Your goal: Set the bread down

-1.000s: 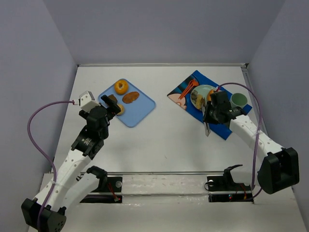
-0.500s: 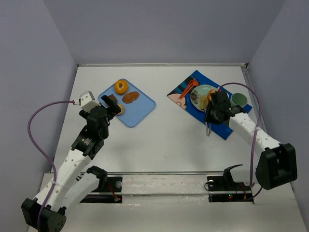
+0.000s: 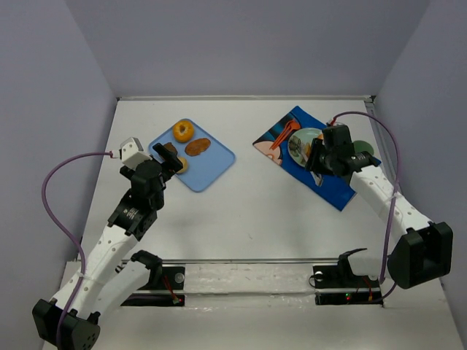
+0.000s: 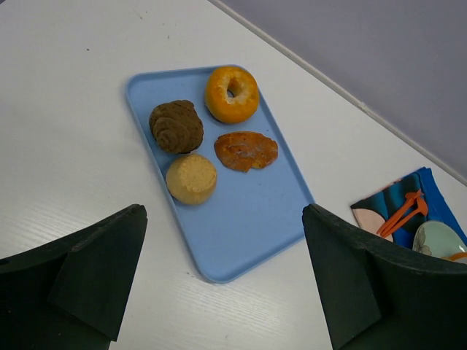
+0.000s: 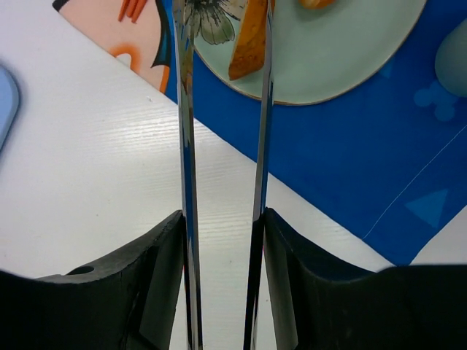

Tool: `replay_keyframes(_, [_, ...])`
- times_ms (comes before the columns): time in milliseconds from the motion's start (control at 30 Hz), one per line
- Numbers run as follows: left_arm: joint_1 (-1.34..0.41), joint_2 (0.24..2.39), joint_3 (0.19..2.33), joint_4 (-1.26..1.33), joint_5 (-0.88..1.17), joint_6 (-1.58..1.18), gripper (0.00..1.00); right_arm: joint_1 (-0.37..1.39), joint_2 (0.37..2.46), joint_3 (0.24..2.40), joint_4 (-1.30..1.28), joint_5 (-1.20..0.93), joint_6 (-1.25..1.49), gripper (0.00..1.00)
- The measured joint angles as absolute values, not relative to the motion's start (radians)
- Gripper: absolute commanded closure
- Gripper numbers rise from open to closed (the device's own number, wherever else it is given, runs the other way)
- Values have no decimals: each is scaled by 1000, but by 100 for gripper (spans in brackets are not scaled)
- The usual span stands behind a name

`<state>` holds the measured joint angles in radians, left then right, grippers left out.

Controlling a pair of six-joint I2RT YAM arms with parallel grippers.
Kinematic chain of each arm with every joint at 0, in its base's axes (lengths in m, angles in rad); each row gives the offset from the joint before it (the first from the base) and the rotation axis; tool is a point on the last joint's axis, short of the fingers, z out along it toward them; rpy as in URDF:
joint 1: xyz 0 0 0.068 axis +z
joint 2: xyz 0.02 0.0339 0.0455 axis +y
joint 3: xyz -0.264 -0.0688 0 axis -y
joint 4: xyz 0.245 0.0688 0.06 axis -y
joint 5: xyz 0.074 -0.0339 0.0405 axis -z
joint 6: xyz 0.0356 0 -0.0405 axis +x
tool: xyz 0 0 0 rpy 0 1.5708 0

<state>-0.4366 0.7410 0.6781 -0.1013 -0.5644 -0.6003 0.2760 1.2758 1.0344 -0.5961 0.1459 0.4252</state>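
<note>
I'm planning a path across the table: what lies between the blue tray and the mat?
Nothing. In the top view only bare white table separates the tray from the mat; the left wrist view shows the same.

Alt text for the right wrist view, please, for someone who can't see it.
The right gripper holds metal tongs whose two blades reach up over a pale green plate, with a slice of bread lying between them. The plate sits on a blue mat; the white table shows at the left.
</note>
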Motion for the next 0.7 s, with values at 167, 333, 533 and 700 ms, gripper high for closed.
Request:
replay_keyframes(167, [-437,741,678,-101,-564,-601,1,276,1276,1082,-598,136,406,50])
replay_keyframes(333, [-437,741,678,-101,-564,-601,1,276,1256,1106,-555,42,333,52])
replay_keyframes(533, [-437,744,678,-97,-556,-601,1,352,1326,1217,-457,-163,125,51])
replay_keyframes(700, [-437,743,678,-96,-556,-601,1,528,1571,1449,-392,-282,14,51])
